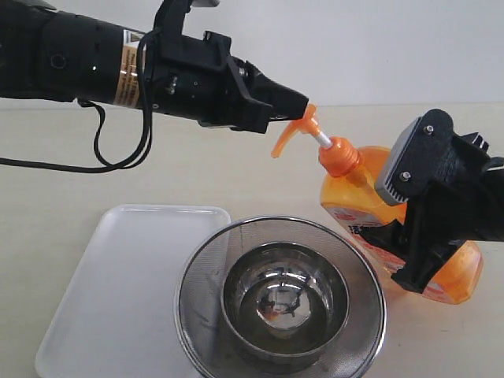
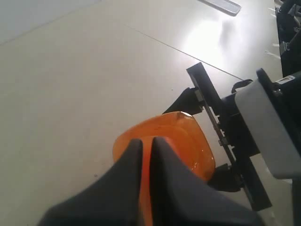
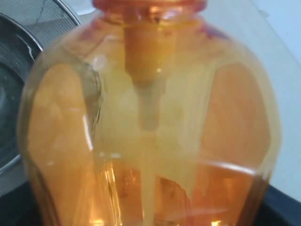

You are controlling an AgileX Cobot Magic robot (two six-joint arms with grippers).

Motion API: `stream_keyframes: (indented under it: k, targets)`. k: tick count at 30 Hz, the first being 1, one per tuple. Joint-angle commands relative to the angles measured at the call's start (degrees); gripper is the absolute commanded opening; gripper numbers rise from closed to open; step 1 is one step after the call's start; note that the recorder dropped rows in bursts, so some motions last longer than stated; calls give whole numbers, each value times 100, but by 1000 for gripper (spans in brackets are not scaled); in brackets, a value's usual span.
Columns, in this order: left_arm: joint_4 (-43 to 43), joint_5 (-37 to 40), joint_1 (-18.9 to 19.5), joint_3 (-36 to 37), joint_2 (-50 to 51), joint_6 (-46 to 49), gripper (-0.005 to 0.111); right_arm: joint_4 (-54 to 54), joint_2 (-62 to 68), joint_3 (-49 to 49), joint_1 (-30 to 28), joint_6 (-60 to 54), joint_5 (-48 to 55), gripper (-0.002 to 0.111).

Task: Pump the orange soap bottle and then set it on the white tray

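The orange soap bottle is held off the table, tilted with its pump head leaning toward the steel bowl. My right gripper is shut on the bottle's lower body, which fills the right wrist view. My left gripper is shut, its tips touching the top of the pump head. From the left wrist, the dark fingers lie together over the orange bottle. The white tray lies flat at the front left with nothing on it.
A round steel mesh strainer holding a steel bowl stands at the front centre, overlapping the tray's right edge and lying under the pump spout. Its mesh shows beside the bottle. A black cable hangs from the left arm.
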Motion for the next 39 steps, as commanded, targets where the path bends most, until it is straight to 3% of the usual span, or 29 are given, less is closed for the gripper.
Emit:
stream_keyframes:
  k: [1,18,39]
  targets:
    - [254,-168,-28,38,62,-68,5,127,-13,56,-32,-20,141,0]
    - [254,-143,-28,-47,3,-68,5,153,-36,56,-32,-20,50,0]
    - [413,267,-28,-236,-1137,-112,5,1640,-490,-646,-32,-20,-728,0]
